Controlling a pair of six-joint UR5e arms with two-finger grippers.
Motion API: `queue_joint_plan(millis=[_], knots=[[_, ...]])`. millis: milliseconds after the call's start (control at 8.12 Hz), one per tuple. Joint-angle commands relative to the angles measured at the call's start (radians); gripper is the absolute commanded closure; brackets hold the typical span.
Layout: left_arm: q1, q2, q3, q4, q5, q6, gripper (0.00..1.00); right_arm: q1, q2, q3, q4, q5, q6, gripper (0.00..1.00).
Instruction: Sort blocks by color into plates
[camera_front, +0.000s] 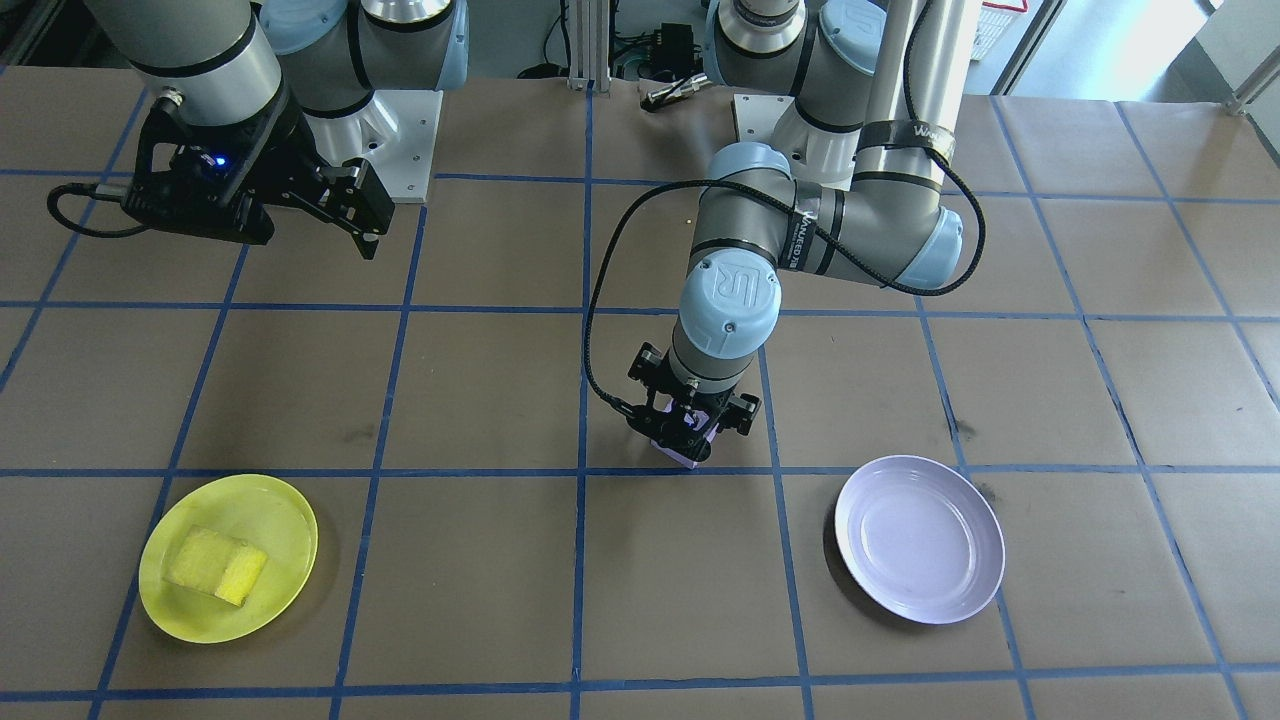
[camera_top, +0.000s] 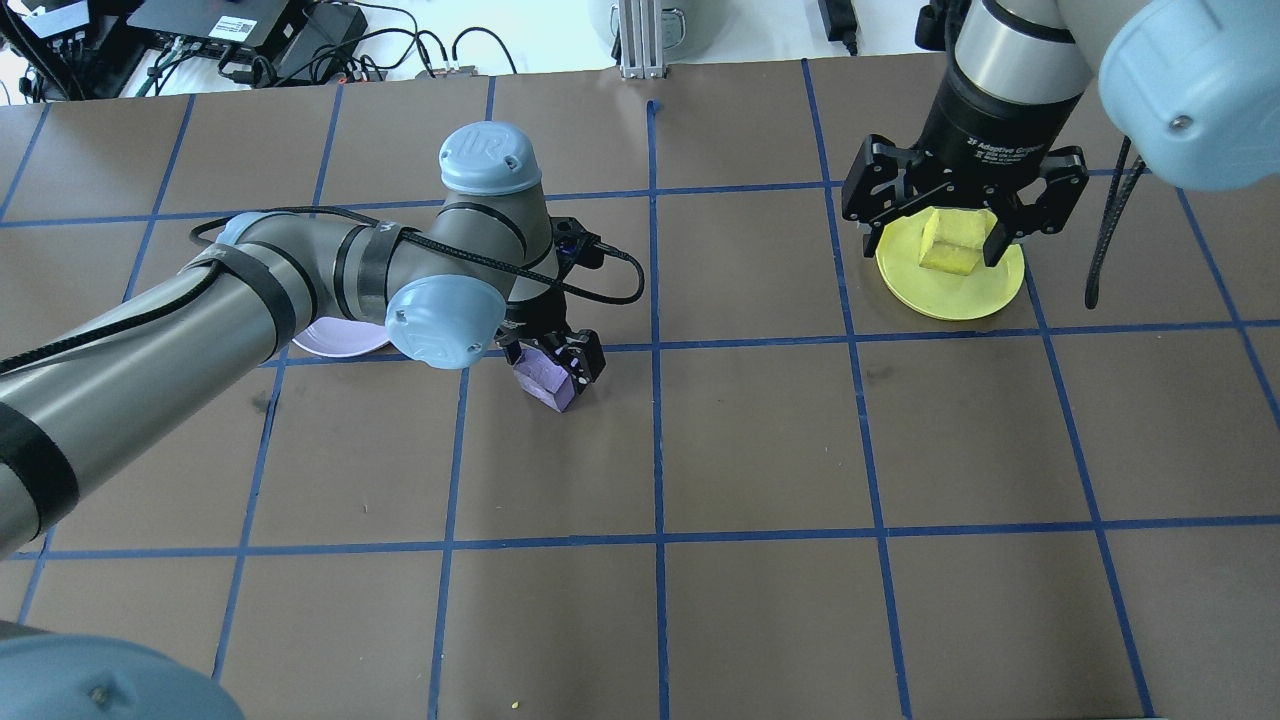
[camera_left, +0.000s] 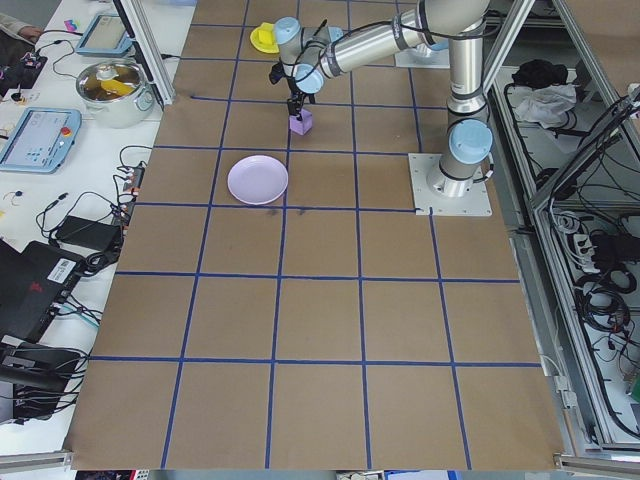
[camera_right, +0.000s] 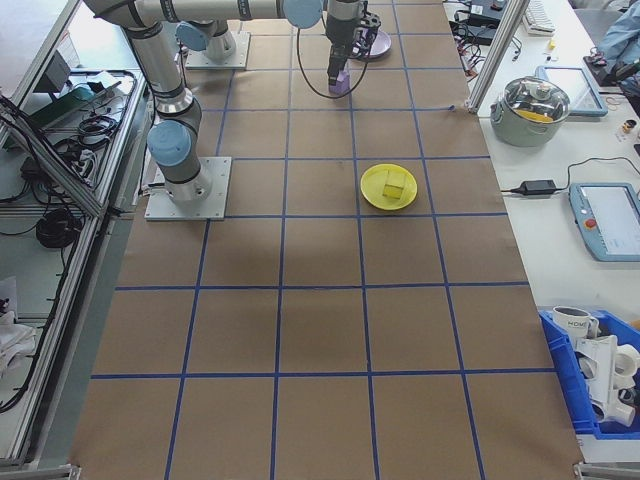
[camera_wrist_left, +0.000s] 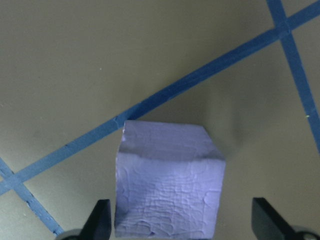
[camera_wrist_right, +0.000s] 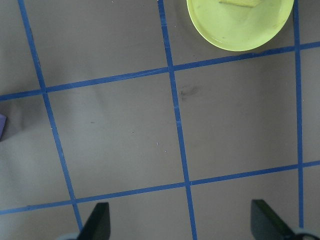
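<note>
Left gripper (camera_wrist_left: 177, 220): down around the purple block (camera_wrist_left: 167, 187), fingers either side. Wrist view shows a clear gap on one side and the other finger at or near the block face, so jaws fully open, no firm hold yet as far as I can tell.
Purple block: sits on the desk (camera_top: 760, 440) just beside a blue tape line (camera_wrist_left: 165, 97), near centre, well apart from the lavender plate (camera_front: 920, 538).
Handling, purple block: rough crinkled foam-like skin, likely very light and soft; should give under the fingers and grip well, not slippery, not fragile. Too hard a squeeze would probably just dent it.
Where to hold: two opposite flat side faces, around mid height, fingers square to the faces so it does not twist out by a corner.
Yellow block (camera_front: 216, 565): already lying in the yellow plate (camera_front: 290, 520), looks done.
Lavender plate: nothing on it, glossy; light block may bounce or slide if dropped from high, so release low.
Right gripper (camera_top: 962, 225): wide open, holding nothing, hanging high above bare table.
</note>
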Motion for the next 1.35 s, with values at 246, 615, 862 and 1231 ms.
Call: queue_joint_plan(millis=[246, 615, 862, 1231], knots=[[-0.001, -0.036, -0.001, 0.038, 0.003, -0.004, 0.13, 0.000, 0.000, 0.000, 0.000, -0.006, 0.000, 0.00], [-0.001, -0.016, 0.010, 0.024, 0.043, -0.017, 1.00, 0.000, 0.000, 0.000, 0.000, -0.004, 0.000, 0.00], [0.013, 0.042, 0.020, -0.129, 0.061, -0.089, 1.00, 0.000, 0.002, 0.002, 0.000, -0.003, 0.000, 0.00], [0.126, 0.160, 0.080, -0.136, 0.112, -0.090, 1.00, 0.000, 0.000, 0.000, -0.002, -0.001, 0.000, 0.00]])
